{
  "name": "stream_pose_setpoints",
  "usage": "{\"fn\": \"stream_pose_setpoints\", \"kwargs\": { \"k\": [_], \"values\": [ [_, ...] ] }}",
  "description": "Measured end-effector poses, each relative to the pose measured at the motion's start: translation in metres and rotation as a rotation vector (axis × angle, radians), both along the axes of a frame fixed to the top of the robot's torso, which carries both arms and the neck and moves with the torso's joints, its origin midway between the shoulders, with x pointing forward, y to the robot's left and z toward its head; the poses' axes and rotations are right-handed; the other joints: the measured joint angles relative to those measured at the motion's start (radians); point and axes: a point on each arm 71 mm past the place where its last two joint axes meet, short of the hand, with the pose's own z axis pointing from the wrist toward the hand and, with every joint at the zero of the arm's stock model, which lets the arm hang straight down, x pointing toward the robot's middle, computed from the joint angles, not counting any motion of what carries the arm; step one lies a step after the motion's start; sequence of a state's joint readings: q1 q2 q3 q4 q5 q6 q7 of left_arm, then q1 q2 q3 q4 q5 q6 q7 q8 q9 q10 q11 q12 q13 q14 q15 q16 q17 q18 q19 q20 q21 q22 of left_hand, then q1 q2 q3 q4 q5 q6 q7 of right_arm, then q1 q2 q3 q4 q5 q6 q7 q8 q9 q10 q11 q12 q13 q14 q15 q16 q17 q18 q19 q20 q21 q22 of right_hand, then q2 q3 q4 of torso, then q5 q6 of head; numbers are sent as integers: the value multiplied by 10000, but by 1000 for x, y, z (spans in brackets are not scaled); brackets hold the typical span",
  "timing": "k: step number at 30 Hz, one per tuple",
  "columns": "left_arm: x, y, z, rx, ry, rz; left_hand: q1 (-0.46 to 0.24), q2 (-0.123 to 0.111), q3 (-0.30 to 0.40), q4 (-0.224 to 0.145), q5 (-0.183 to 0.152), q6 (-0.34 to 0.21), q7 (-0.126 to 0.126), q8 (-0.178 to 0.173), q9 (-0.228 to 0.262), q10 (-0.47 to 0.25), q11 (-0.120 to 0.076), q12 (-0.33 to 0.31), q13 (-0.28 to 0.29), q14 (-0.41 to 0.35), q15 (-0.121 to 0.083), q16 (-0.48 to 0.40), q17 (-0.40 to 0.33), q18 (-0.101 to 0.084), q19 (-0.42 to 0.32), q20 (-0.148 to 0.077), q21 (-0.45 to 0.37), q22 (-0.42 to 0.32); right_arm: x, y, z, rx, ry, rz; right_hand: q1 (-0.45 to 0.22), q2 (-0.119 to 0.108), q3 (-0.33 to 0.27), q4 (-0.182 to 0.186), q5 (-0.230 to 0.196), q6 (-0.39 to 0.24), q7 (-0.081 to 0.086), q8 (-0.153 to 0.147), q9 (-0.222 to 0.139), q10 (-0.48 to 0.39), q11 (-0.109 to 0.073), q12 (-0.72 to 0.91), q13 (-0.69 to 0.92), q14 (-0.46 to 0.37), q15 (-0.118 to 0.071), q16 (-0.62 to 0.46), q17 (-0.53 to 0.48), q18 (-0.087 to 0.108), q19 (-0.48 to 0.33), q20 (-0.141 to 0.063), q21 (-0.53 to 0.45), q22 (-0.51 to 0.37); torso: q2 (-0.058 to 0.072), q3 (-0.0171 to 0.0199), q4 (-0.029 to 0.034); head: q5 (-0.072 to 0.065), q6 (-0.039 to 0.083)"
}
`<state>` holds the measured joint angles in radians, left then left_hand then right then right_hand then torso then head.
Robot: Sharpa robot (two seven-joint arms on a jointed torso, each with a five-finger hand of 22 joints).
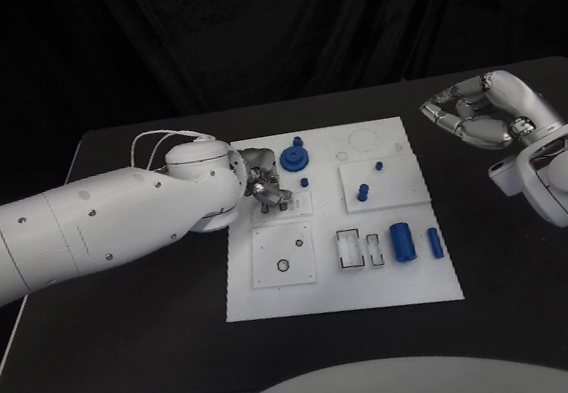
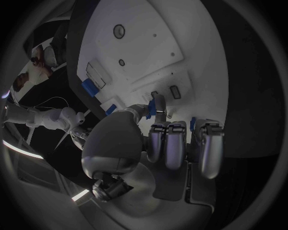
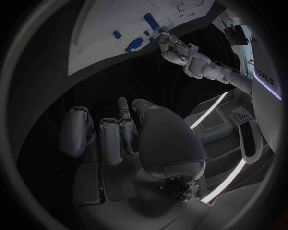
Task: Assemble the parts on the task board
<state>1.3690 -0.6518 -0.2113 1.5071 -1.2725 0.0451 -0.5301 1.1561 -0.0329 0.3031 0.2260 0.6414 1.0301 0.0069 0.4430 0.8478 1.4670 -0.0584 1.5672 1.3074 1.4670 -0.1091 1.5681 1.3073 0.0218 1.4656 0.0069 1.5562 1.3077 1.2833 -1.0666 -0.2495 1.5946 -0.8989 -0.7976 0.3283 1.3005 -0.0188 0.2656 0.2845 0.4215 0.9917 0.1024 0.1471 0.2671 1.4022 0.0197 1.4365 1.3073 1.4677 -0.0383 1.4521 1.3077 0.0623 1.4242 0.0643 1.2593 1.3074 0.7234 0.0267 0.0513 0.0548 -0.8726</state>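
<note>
Task board (image 1: 342, 288) centred on table, left hand (image 1: 262, 182) over its left edge beside blue parts (image 1: 294, 158), grip indeterminate, right hand (image 1: 482, 111) off-board, fingers curled, holding nothing.

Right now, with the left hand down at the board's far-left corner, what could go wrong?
1. The left hand works close beside the blue round part; a sideways slip could knock it.
2. The fingers hide their own contact point on the task board, so misalignment may go unseen.
3. The right hand sits off the board, giving no support.

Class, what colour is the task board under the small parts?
White; the board shows best in the head view.
</note>
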Motion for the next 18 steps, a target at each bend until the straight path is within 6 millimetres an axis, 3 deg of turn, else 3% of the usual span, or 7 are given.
{"fn": "stream_pose_setpoints", "kwargs": {
  "k": [8,11,18],
  "values": [
    [-2,8,1,-80,-87,199,-239,-178,466,-191,-302,121,-13,-78,143,0,0,0,0,0,0,0,0,-1,0,0,-1,0,0,0,0,2,47,-13,94,15,67,-46,126,0,0,0,-9,0,0,0,0,0,0,0,-1,0,0,0,0,0,-6,0,1,29,-1],
    [-2,10,2,-141,-147,257,-502,-75,760,-292,-781,177,4,-133,230,-24,-23,0,0,0,1,0,0,0,0,0,-1,-1,1,0,-1,-1,76,-19,242,-25,150,-129,354,0,0,0,-9,0,0,-34,0,0,0,0,-1,0,0,0,0,-1,-10,0,-2,37,-1],
    [-3,14,3,-317,-342,466,-567,-35,798,-303,-820,209,1,-172,245,-24,-23,0,0,0,1,0,2,-1,0,1,-1,-1,1,1,-2,2,134,-33,251,-34,191,-115,503,0,0,0,-8,0,0,-46,0,0,0,0,-1,1,0,0,0,-1,-13,0,-5,36,-1]
  ]
}}
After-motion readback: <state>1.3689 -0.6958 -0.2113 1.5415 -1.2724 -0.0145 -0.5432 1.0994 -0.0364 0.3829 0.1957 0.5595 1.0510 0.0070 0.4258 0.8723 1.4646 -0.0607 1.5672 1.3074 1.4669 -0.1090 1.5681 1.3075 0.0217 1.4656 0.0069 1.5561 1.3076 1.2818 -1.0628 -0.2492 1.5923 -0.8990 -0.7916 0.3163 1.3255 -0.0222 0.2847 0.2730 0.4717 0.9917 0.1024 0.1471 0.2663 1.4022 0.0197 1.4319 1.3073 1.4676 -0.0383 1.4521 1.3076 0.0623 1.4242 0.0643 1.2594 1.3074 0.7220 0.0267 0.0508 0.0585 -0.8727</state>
